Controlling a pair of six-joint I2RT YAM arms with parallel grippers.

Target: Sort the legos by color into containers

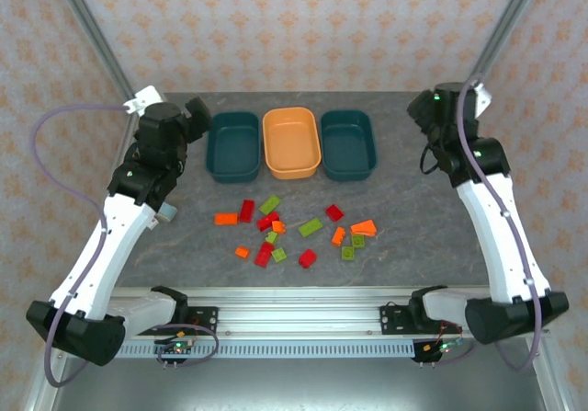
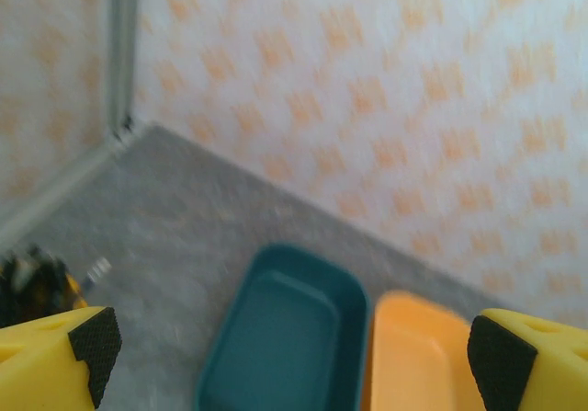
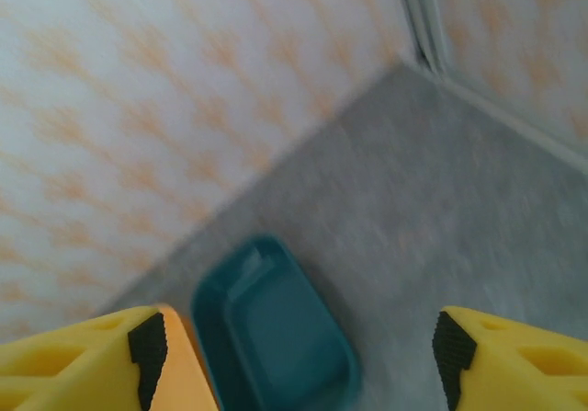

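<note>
Several red, orange and lime green legos lie scattered mid-table, among them a red one (image 1: 247,211), an orange one (image 1: 225,219) and a green one (image 1: 310,228). Behind them three containers stand in a row: a teal tub (image 1: 232,146), an orange tub (image 1: 291,142) and a second teal tub (image 1: 348,144), all looking empty. My left gripper (image 2: 299,351) hovers open, raised at the far left, looking down on the left teal tub (image 2: 285,347) and the orange tub (image 2: 418,360). My right gripper (image 3: 299,351) is open at the far right over bare table to the right of the right teal tub (image 3: 276,333).
The grey table (image 1: 413,218) is enclosed by patterned walls at the back and sides, with slanted metal posts (image 1: 92,34) in the rear corners. A metal rail (image 1: 294,314) with the arm bases runs along the near edge.
</note>
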